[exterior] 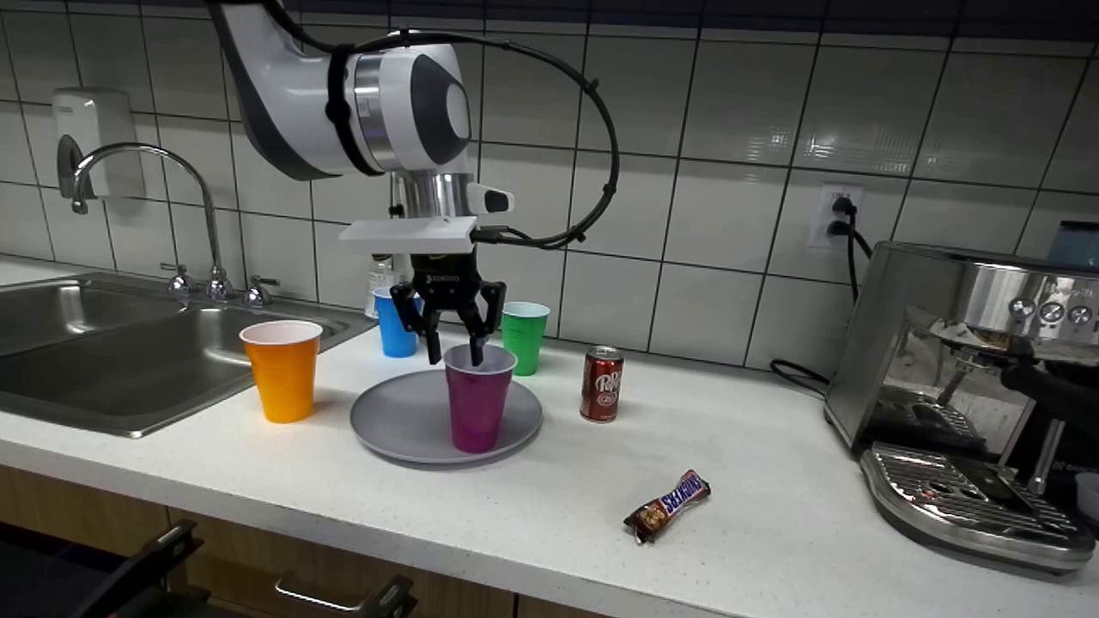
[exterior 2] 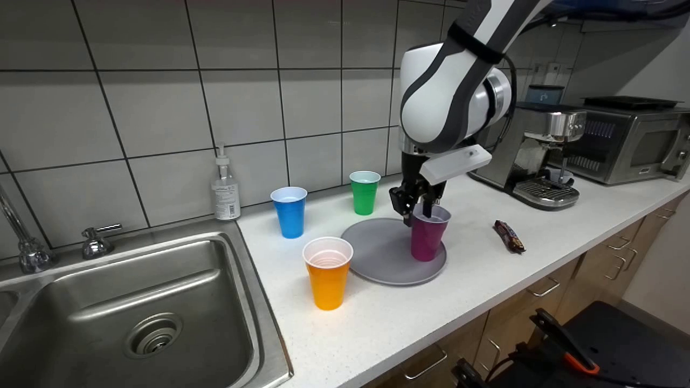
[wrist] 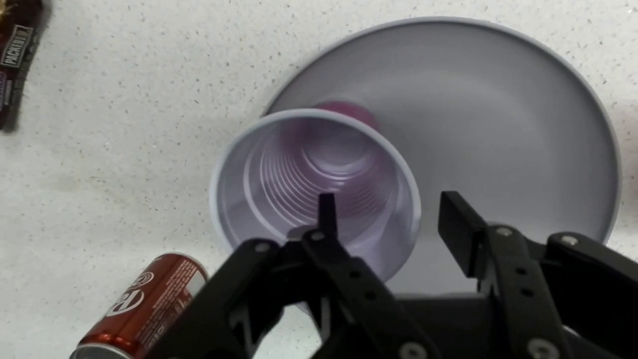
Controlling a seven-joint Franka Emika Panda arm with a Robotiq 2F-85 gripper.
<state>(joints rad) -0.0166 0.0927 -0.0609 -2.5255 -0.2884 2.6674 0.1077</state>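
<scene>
Soft even light, glare on sink (exterior 2: pixel 140 291), tool (wrist: pixel 386 214) perhaps slightly blurred

In an exterior view, the plate (exterior: pixel 391 421) lies on the counter (exterior: pixel 755 506), right of the sink (exterior: pixel 180 369). The plate cup (exterior: pixel 477 408) stands on its near right part; over it hangs the gripper (exterior: pixel 456 357), one finger at the mouth, the other outside the rim. The sink-side cup (exterior: pixel 283 378) stands between sink and plate. Behind the plate, before the wall (exterior: pixel 730 232), stand the left rear cup (exterior: pixel 396 333) and the right rear cup (exterior: pixel 525 342), with the bottle (exterior: pixel 380 279) behind the left one. Right of the plate is the can (exterior: pixel 603 384), nearer and farther right the candy bar (exterior: pixel 668 506), and at the far right the coffee machine (exterior: pixel 893 318).
</scene>
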